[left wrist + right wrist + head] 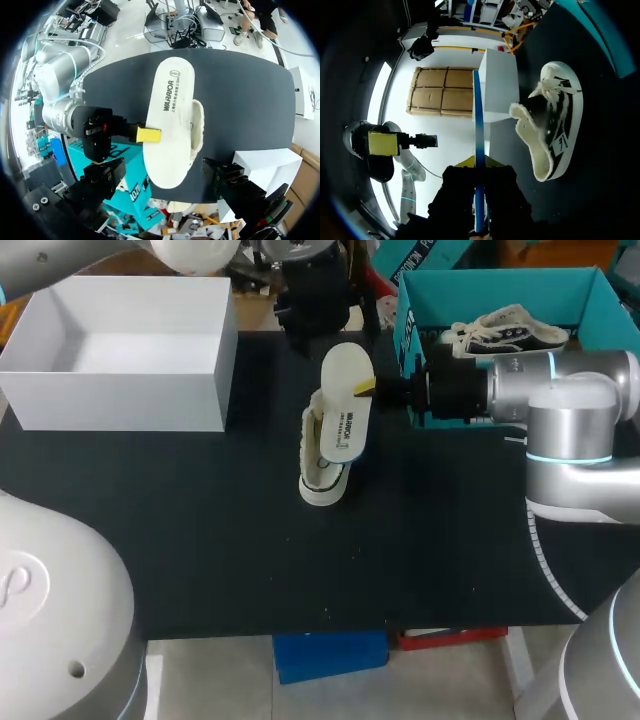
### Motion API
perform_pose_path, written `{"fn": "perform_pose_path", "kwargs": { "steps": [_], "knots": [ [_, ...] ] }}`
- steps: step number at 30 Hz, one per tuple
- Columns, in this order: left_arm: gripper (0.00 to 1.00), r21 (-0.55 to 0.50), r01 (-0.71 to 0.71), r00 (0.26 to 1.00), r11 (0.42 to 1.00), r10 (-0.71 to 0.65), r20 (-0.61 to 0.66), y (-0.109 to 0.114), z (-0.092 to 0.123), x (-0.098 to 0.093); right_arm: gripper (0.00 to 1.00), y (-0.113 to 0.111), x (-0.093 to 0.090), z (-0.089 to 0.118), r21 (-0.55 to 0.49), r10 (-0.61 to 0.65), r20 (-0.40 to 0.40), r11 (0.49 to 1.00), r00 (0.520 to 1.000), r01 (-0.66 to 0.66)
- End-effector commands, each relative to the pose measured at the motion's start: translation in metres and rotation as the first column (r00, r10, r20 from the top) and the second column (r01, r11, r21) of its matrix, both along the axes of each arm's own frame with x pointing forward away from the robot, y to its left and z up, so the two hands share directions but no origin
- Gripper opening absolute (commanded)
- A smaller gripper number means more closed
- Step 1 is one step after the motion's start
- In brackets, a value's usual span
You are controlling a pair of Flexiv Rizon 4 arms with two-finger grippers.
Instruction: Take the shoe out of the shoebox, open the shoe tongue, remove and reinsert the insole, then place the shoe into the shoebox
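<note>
The insole (345, 405) is out of the shoe (322, 468), so the step in hand is reinsertion. The right end effector (362, 388) pinches the insole by one edge, holding it just over the shoe, which rests mid-tabletop (200, 520) beside the teal shoebox (500, 285). The left end effector (315, 302) hangs behind the shoe, fingers apart and empty. Next, I judge, the insole's toe end must be tipped down into the shoe's opening, perhaps with the left arm steadying the shoe.
</note>
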State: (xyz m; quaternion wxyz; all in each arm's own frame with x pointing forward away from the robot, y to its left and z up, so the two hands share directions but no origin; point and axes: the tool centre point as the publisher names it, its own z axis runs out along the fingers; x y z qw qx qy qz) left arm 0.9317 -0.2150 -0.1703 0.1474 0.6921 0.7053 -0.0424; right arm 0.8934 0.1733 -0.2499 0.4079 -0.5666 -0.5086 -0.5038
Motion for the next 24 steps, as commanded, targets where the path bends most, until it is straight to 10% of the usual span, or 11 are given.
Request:
{"fn": "perform_pose_path", "kwargs": {
  "steps": [1, 24],
  "knots": [
    [1.00, 0.040, -0.003, 1.000, 0.999, 0.004, -0.031, -0.012, -0.002, 0.027, 0.00, 0.001, -0.001, 0.000, 0.000, -0.005, 0.001, 1.000, 1.000, 0.005],
    [1.00, 0.036, -0.037, 0.998, 0.999, 0.038, -0.042, -0.023, -0.015, 0.093, 0.00, 0.001, -0.001, 0.000, 0.000, -0.005, 0.001, 1.000, 1.000, 0.005]
  ]
}}
